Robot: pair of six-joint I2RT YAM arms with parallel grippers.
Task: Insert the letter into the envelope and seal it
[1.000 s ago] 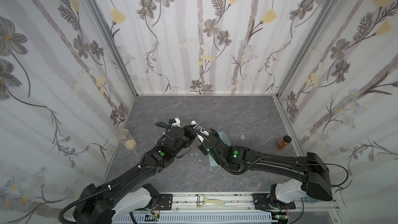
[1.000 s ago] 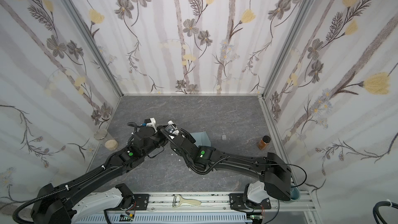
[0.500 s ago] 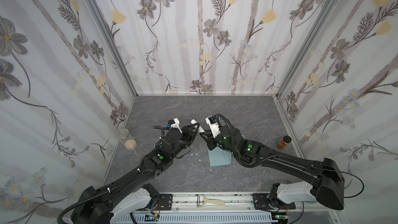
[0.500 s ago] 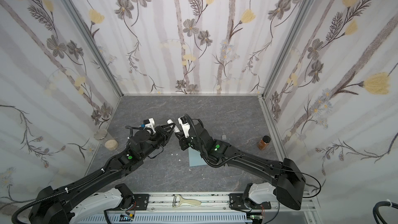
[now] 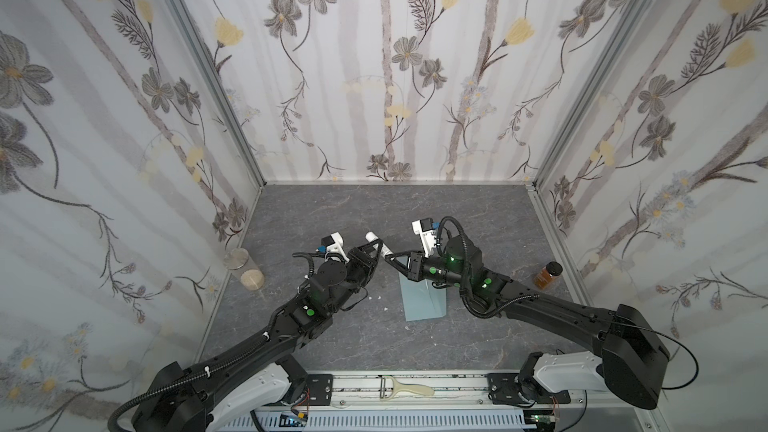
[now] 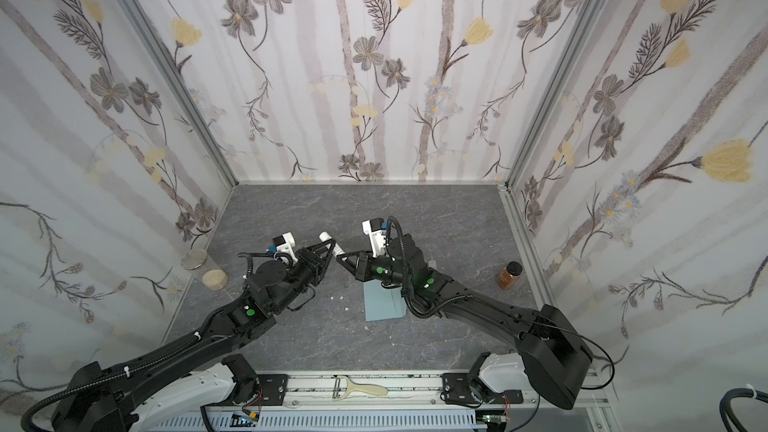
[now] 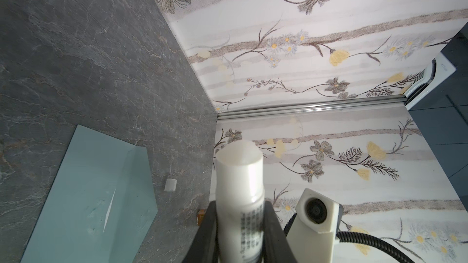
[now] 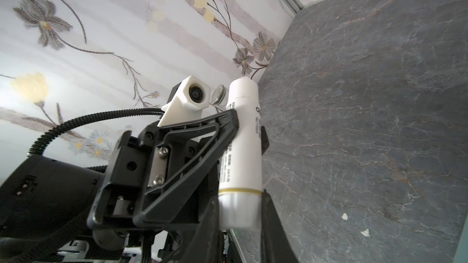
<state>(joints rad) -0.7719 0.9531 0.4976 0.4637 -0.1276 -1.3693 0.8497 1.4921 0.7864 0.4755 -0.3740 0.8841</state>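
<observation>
1. Floral wallpaper walls (image 5: 386,76) close in three sides of a grey stone-look tabletop (image 5: 374,209).
2. My two arms reach in from the front rail and meet tip to tip near the table's middle, above the surface.
3. On my feeds, the envelope (image 5: 422,303) lies flat on the table just right of centre, with its far end hidden beneath the right arm's wrist. In the left wrist view a thin white sliver shows on its blue-grey face. I cannot tell whether that is the letter.
4. On the front rail lies a cream-handled peeler (image 5: 405,389).
5. A clear jar (image 5: 243,270) with a metal lid and tan contents sits against the left wall, and an amber jar (image 5: 547,278) with a dark lid sits near the right wall.
6. The left gripper (image 5: 376,249) has its fingers clamped on the body of a white glue stick (image 7: 239,173), holding it off the table.
7. The right gripper (image 5: 390,258) has its fingers closed around the same stick's gold-banded end, as the right wrist view shows.
8. A small white cylinder (image 7: 170,185) rests on the table just beside the envelope.
9. A few white scraps (image 5: 385,309) dot the surface near the envelope.
</observation>
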